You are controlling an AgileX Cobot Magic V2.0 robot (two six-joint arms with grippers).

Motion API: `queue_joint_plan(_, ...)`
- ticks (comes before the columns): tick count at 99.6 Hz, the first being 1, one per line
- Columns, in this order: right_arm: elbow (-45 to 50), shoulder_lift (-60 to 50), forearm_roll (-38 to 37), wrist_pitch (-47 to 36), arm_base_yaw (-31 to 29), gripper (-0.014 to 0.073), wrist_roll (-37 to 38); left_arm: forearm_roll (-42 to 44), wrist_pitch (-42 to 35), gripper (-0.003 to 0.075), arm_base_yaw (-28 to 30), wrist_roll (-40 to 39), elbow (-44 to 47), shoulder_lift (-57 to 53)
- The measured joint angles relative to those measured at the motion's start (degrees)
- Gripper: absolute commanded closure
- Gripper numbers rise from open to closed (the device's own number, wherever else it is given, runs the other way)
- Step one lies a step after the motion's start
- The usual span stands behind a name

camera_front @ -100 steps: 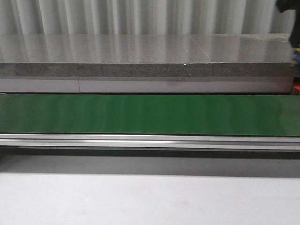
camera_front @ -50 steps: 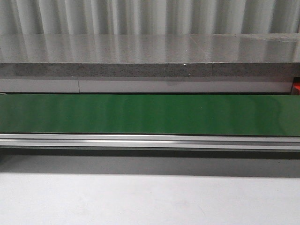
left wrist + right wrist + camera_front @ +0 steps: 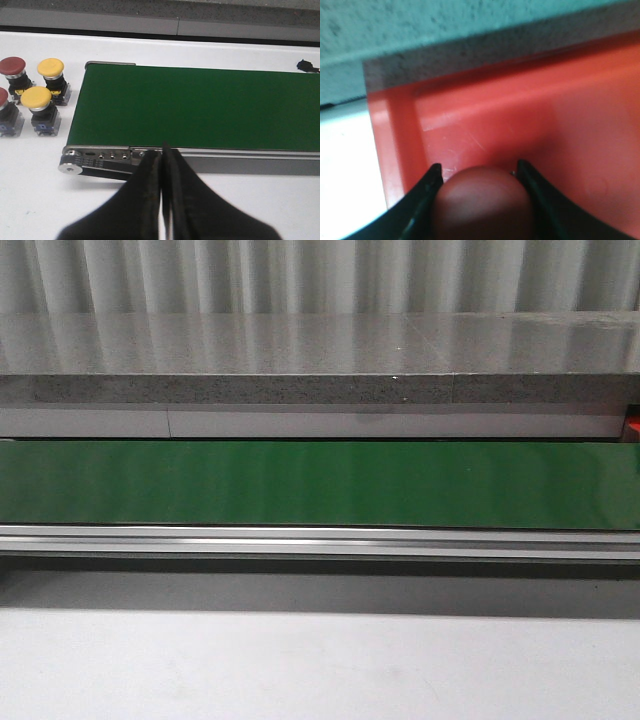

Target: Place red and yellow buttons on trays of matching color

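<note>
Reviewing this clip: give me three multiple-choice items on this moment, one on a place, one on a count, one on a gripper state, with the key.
1. Where does the right gripper hold the red button?
A. over the green belt
B. over the red tray
C. on the stone ledge

2. How many yellow buttons stand beside the green belt?
A. two
B. none
C. four

3. How is the left gripper?
A. wide open
B. shut on a button
C. shut, holding nothing

Key: 1 B, red tray floor fills the right wrist view behind the cap. 2 A, one yellow button and another. 3 C, its fingers meet with nothing between.
</note>
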Motion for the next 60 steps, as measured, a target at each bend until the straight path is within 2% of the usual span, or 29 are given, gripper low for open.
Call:
queue_joint_plan(26,-0.48,0.42,0.00,0.51,0.00,0.0121,0.00,0.00,0.00,0.0739,0.00,0.00,0.00,0.00)
queue_joint_plan(60,-4.21,-3.92,0.00,6.26,0.00,0.0106,0.00,0.00,0.00,0.0739,0.00,0.00,0.00,0.00)
